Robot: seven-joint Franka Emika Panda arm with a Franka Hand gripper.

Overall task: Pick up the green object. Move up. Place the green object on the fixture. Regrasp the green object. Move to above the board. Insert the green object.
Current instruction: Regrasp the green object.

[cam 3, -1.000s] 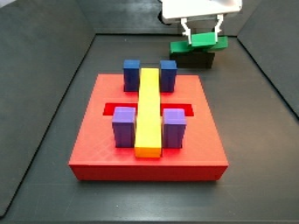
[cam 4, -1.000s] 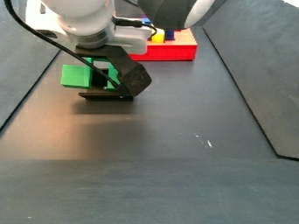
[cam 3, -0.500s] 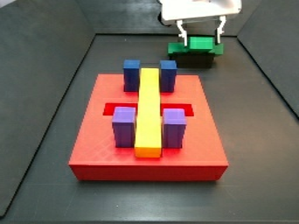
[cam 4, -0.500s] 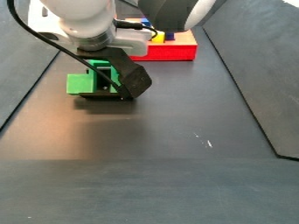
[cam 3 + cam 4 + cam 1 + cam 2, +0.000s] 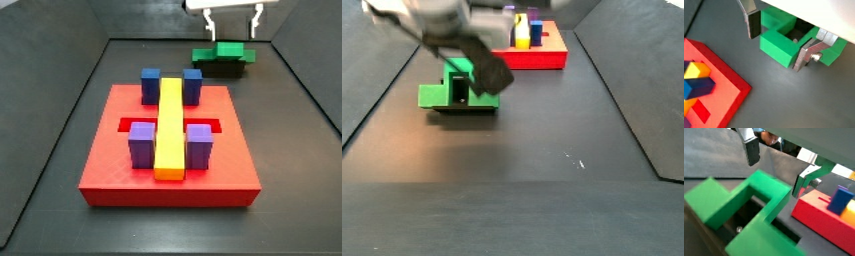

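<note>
Release done: my gripper (image 5: 233,18), fingers spread and empty, has lifted clear at upper right. Green object (image 5: 223,51) now sits on the fixture (image 5: 222,68), so regrasping comes next.

The gripper (image 5: 234,20) hangs open above the green object (image 5: 222,52) on the fixture (image 5: 223,68), near the floor's far edge. Bare floor separates the fixture from the board (image 5: 170,180), whose upright pegs (image 5: 151,84) and yellow bar (image 5: 170,128) obstruct low passes.

The gripper (image 5: 777,42) hung with its jaws spread apart above the green object (image 5: 784,42); the red board (image 5: 721,92) lay nearby.
</note>
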